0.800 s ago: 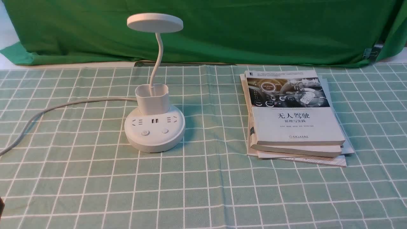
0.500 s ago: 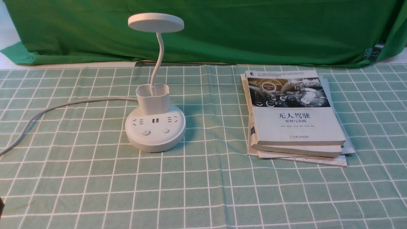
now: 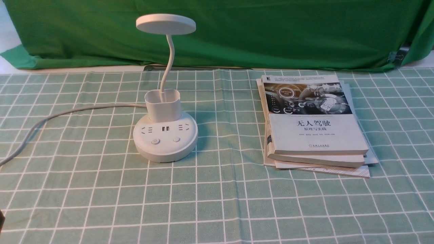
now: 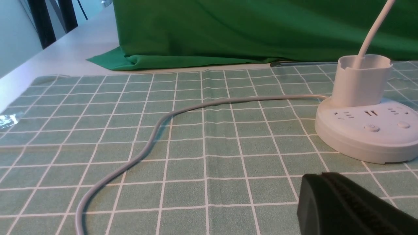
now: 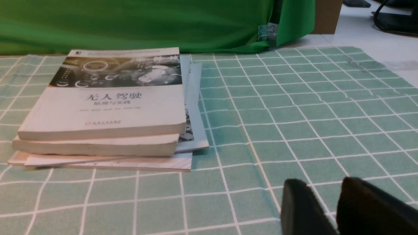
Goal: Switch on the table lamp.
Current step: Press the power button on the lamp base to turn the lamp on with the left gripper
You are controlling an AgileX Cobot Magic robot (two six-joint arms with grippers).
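The white table lamp [image 3: 165, 140] stands left of centre on the checked cloth, with its disc head [image 3: 165, 23] up on a thin curved neck above a squarish cup [image 3: 162, 105]. No glow shows under the head. Two round buttons [image 3: 155, 141] sit at the front of the base, and a grey cord [image 3: 51, 117] runs off to the left. In the left wrist view the lamp base [image 4: 369, 140] lies ahead of my left gripper [image 4: 321, 178], which is shut and empty. My right gripper [image 5: 323, 187] is open and empty over bare cloth, out of the front view.
A stack of books [image 3: 313, 125] lies right of the lamp, also ahead of the right gripper as the book stack [image 5: 104, 107]. A green backdrop cloth [image 3: 237, 34] hangs behind the table. The cord [image 4: 156, 127] snakes across the left side.
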